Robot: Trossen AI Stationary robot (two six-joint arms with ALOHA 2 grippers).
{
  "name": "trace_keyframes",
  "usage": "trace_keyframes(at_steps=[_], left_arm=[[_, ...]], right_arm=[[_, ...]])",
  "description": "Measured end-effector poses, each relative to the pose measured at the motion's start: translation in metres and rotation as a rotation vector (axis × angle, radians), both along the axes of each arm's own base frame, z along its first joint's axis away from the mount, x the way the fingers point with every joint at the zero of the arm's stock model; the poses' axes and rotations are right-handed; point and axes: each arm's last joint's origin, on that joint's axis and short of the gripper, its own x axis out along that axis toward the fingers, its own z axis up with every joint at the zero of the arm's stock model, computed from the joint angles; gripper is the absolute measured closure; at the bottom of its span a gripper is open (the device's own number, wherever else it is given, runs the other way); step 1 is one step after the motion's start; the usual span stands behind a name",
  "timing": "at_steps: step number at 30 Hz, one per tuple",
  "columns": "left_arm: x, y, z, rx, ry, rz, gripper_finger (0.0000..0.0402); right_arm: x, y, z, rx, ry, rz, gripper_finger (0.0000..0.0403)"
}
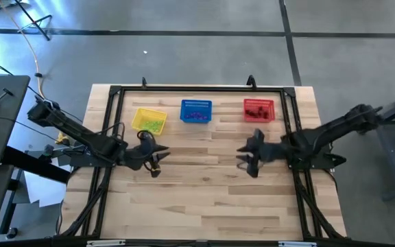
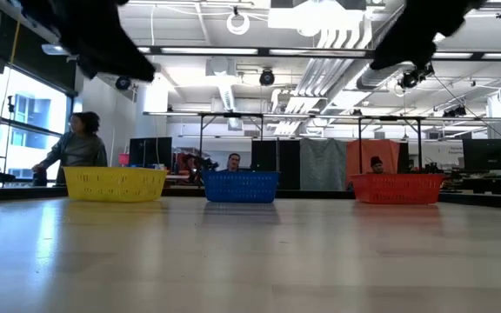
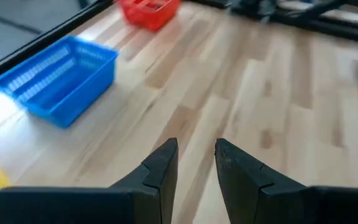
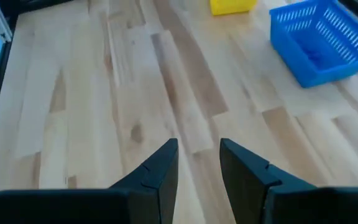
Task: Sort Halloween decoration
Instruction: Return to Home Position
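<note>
Halloween decoration (image 1: 196, 116) pieces are lying sorted in the yellow basket (image 1: 149, 121), blue basket (image 1: 196, 105) and red basket (image 1: 258, 103) along the far edge of the tabletop (image 1: 204, 206). I am judging them feather-light, stiff and slippery, best pinched across the body. The left tool (image 1: 155, 165) and right tool (image 1: 247, 162) are hovering above mid-tabletop, pointing inward, each narrowly parted and holding nothing.

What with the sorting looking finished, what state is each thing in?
Left gripper: slightly open, empty, above the table.
Right gripper: slightly open, empty, above the table.
Yellow basket: upright, holding green spiders.
Blue basket: upright, holding purple spiders.
Red basket: upright, holding dark spiders.
</note>
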Motion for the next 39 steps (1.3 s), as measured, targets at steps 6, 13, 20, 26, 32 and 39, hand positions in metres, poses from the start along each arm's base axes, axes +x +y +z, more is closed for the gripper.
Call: trace_keyframes(at_steps=[6,13,20,26,32,39], left_arm=[[-0.013,0.003,-0.036,-0.059,0.013,0.067,0.0307],[-0.017,0.002,-0.053,-0.116,-0.12,0.044,0.0307],[-0.016,0.0,-0.051,-0.133,-0.154,0.029,0.0307],[-0.016,0.0,-0.051,-0.136,-0.158,0.029,0.0307],[-0.015,0.0,-0.049,-0.148,-0.18,0.028,0.0307],[-0.014,-0.001,-0.047,-0.16,-0.203,0.026,0.0307]], right_arm=[[-0.013,0.025,-0.043,0.072,-0.064,-0.027,0.0289],[-0.025,0.034,-0.084,0.154,-0.21,0.043,0.0289],[-0.046,0.028,-0.12,0.214,-0.29,0.007,0.0289],[-0.061,0.023,-0.139,0.22,-0.32,0.018,0.0289],[-0.073,0.018,-0.153,0.21,-0.321,0.021,0.0289],[-0.077,0.015,-0.16,0.178,-0.29,0.025,0.0289]])
